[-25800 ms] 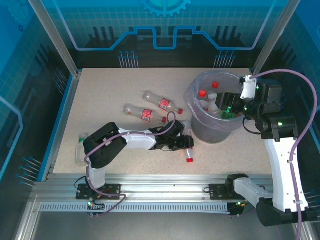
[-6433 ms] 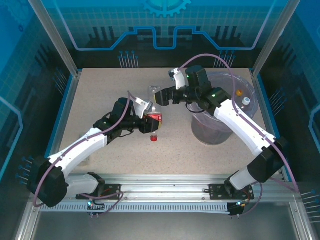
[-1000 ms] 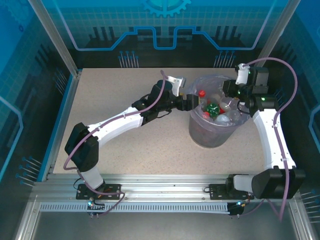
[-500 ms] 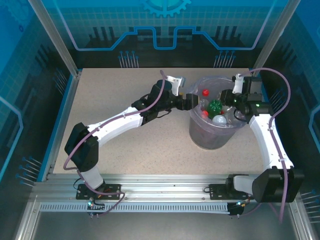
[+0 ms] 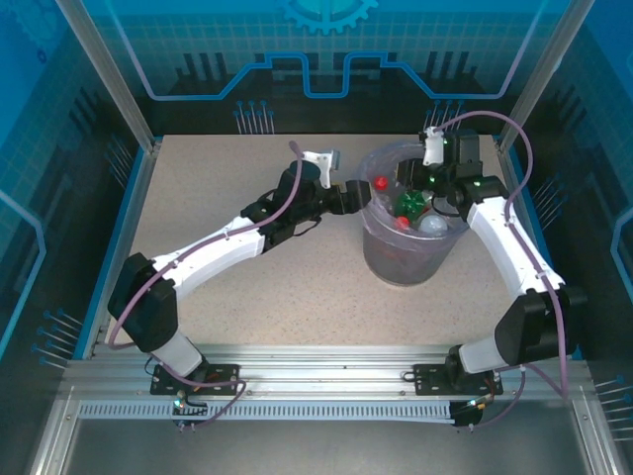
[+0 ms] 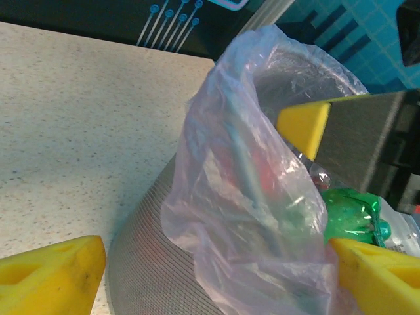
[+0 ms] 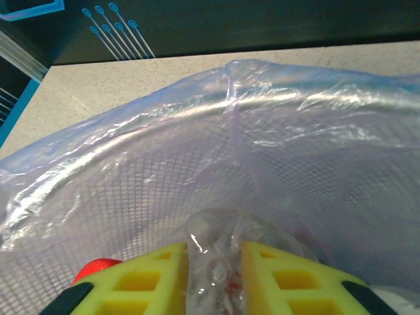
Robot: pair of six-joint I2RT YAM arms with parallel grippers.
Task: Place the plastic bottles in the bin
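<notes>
Drop step: the right pincer (image 7: 215,262) pinches a crumpled clear plastic bottle (image 7: 216,230) over the round grey lavender-lined bin (image 5: 406,262) toward the bench's far right corner, left pincer (image 6: 210,272) spread astride its rim; next, simply release.

Open tabletop (image 5: 198,178) left of the bin (image 5: 401,265) — bottles (image 5: 410,205) crowd its mouth, left fingers (image 6: 52,272) straddle its rim.

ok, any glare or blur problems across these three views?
Top external: sharp and evenly lit. Left wrist: sheen on the bag, near fingertips slightly soft. Right wrist: glare streak along the bin rim; clear bottle low-contrast.
</notes>
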